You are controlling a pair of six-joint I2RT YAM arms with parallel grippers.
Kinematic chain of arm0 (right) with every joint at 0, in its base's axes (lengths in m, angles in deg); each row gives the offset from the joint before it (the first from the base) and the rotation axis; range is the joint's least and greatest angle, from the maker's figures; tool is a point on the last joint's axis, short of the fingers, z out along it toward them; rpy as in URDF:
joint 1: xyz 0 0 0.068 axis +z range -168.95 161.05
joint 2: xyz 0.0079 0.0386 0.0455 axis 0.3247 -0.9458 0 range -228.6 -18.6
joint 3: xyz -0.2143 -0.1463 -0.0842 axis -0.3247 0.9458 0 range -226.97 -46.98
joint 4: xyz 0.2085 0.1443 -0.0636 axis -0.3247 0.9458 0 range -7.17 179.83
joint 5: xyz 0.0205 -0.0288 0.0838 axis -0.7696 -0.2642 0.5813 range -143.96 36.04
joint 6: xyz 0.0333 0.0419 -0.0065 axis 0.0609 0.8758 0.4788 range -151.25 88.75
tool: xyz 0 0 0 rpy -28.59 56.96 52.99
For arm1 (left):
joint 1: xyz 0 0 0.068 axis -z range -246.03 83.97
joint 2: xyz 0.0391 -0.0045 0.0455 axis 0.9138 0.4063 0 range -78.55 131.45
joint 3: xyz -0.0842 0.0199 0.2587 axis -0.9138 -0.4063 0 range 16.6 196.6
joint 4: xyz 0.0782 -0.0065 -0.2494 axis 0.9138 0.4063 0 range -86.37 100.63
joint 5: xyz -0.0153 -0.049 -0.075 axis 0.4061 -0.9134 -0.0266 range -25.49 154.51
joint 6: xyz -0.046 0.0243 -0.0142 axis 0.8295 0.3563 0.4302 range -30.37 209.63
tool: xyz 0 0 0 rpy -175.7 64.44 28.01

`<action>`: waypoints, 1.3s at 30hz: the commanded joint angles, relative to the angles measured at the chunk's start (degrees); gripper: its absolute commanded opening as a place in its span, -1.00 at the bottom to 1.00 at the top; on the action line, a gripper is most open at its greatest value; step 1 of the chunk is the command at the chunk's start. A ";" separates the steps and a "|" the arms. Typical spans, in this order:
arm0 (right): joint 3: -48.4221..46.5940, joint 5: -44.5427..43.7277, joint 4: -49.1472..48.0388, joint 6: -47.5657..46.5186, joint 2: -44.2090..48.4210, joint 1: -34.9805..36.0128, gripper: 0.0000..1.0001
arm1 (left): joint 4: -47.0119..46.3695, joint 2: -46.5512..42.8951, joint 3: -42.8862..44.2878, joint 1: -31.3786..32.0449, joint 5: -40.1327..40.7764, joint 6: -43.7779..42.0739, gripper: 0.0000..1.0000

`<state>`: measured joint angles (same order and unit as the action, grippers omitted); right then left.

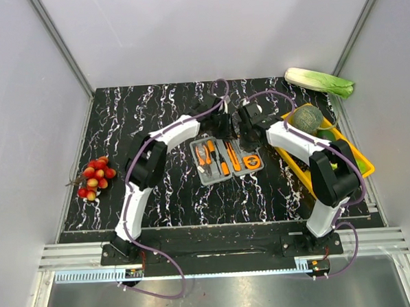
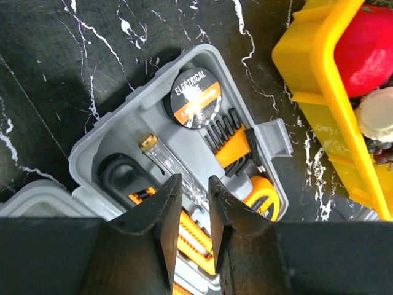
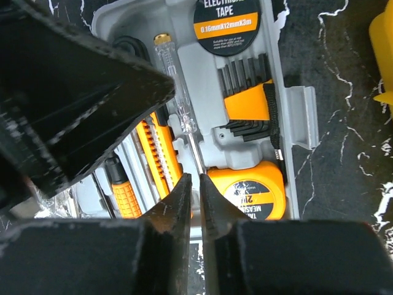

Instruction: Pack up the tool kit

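Observation:
The grey tool case (image 1: 209,175) lies open at the table's centre with orange-and-black tools in its slots. In the left wrist view it (image 2: 92,153) holds an electrical tape roll (image 2: 195,98), hex keys (image 2: 230,138), a tape measure (image 2: 265,193) and a clear-handled screwdriver (image 2: 156,153). My left gripper (image 2: 195,187) is open, with its jaws on either side of that screwdriver. My right gripper (image 3: 196,181) is nearly closed, its tips at the screwdriver's shaft (image 3: 195,147) beside the tape measure (image 3: 252,190). Both grippers (image 1: 221,125) (image 1: 243,127) hover over the case's far end.
A yellow tray (image 1: 360,160) of vegetables stands right of the case and shows close by in the left wrist view (image 2: 319,92). A cabbage (image 1: 319,82) lies at the back right. A bunch of red fruit (image 1: 96,176) lies at the left. The left arm's dark body (image 3: 73,92) crowds the right wrist view.

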<state>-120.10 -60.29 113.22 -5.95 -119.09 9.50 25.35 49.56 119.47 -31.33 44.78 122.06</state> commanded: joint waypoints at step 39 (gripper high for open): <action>4.66 3.42 -2.97 7.22 -9.99 0.47 -1.00 | 11.07 13.56 12.00 2.66 4.08 -3.25 -0.89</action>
<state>-116.82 -58.27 110.25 -1.38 -124.75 10.29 29.61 59.68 131.05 -29.34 50.31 118.30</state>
